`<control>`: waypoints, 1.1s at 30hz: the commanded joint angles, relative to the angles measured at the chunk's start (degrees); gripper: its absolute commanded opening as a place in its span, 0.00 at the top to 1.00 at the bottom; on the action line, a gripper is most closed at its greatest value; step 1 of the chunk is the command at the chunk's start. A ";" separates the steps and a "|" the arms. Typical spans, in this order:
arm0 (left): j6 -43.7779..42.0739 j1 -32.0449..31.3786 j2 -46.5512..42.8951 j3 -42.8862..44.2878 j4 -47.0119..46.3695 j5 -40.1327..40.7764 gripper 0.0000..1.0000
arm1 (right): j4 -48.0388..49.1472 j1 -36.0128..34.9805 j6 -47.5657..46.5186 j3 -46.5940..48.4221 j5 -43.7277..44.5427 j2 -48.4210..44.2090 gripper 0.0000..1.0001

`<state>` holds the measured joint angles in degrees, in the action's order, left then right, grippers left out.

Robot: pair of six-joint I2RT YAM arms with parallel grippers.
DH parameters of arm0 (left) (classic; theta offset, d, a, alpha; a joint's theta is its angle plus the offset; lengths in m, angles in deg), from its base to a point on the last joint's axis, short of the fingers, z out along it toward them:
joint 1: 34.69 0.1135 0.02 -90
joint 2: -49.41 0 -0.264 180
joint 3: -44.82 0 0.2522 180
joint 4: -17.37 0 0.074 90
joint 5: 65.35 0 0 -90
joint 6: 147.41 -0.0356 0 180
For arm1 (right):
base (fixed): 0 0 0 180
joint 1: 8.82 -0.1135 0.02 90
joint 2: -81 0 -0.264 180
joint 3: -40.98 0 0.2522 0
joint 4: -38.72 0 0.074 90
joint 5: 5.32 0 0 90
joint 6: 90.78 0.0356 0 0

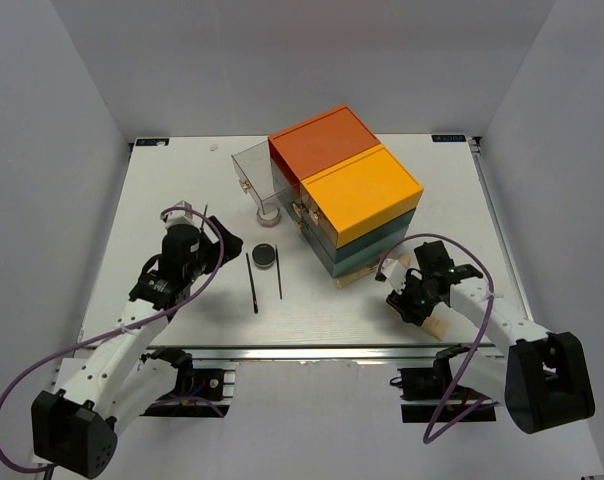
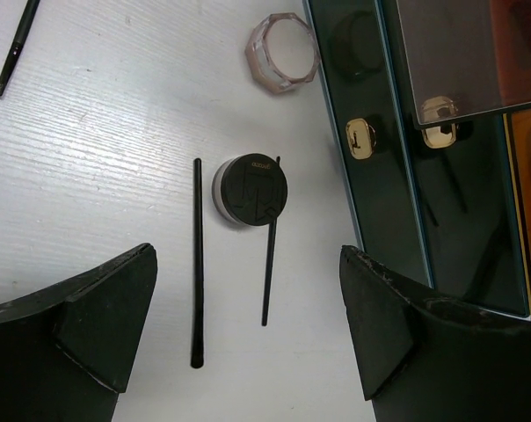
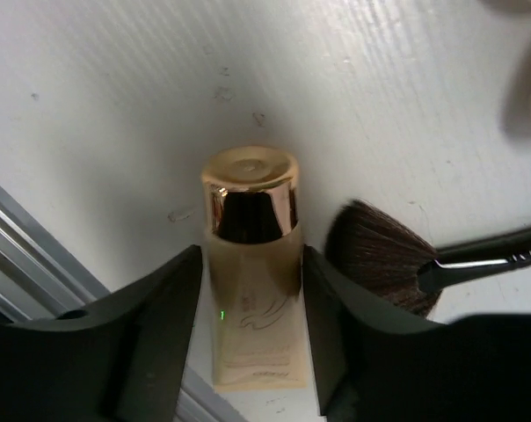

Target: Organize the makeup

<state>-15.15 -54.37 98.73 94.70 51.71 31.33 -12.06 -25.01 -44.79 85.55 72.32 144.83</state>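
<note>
Beige gold-capped plastic tube [image 3: 250, 220] lies on the white table [image 3: 116, 88] near its front edge. We see the right hand [image 3: 251, 272] closing around its body, presumably for lifting. Left hand [image 2: 248, 255], fingers wide apart, hovers over two thin black sticks [image 2: 196, 264], likely next.

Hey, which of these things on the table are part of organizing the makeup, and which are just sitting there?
Makeup to organize: pinkish jar, black compact, two thin black sticks, beige tube, flared brush.

Not makeup: orange, yellow and teal drawer box, its pulled-out smoky drawer.
</note>
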 commanded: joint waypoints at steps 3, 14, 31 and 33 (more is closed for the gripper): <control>-0.07 -0.18 -1.60 1.06 0.25 0.27 0.06 | 1.60 -1.39 -2.39 -2.94 0.50 -2.05 0.65; -1.48 -0.18 -1.59 2.55 -0.10 -0.88 0.06 | -21.85 -3.84 -17.13 16.36 -24.44 -9.78 1.00; -0.69 -0.18 -10.20 4.22 4.29 2.64 0.06 | 25.48 -30.66 27.74 73.11 -19.05 23.86 1.00; -0.42 -0.18 -11.52 4.14 5.26 2.90 0.06 | 30.39 -30.66 28.54 78.41 -12.12 31.68 1.00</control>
<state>-16.18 -54.37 89.05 97.71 54.55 32.86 0.38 -55.85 -24.20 157.35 46.82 169.47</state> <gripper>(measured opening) 0.939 0.221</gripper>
